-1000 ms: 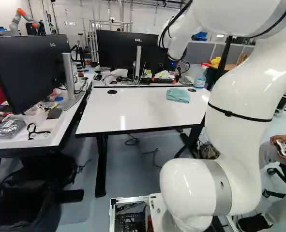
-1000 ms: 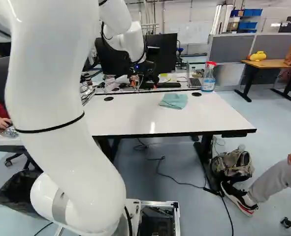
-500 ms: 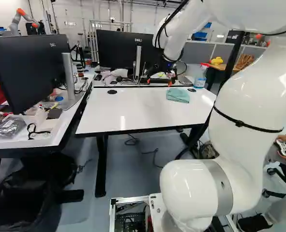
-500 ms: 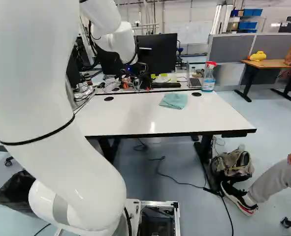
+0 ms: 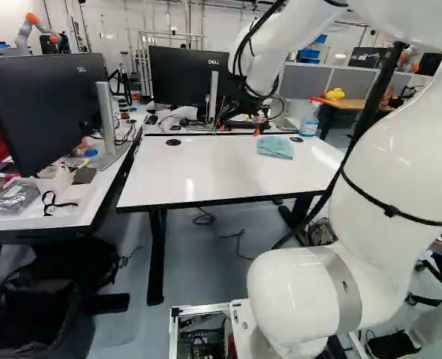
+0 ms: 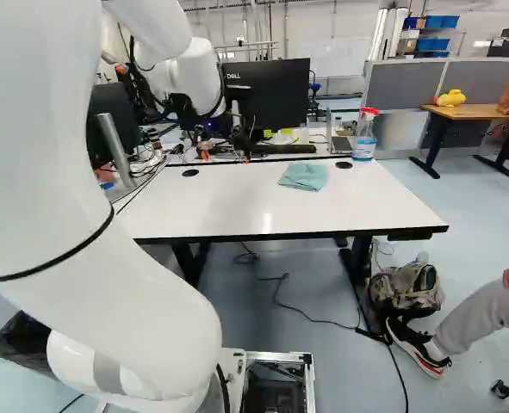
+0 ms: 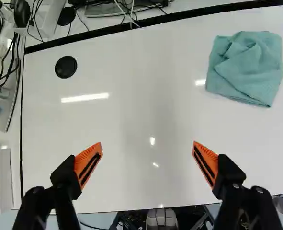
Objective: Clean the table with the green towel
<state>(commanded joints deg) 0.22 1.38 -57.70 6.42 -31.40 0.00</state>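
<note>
Towel [image 7: 246, 69]: lay crumpled on the tabletop [image 7: 131, 124], ahead of my fingers [image 6: 226, 157]
Fingers: stood wide open
Tabletop: shone glossy white, dark-edged
Room: had grey partitions [image 6: 400, 84], bluish floor [image 6: 487, 232]
Cloth: looked teal, loosely folded

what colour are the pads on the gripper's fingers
Orange with black strips, on the pads; the wrist view shows it best.
</note>
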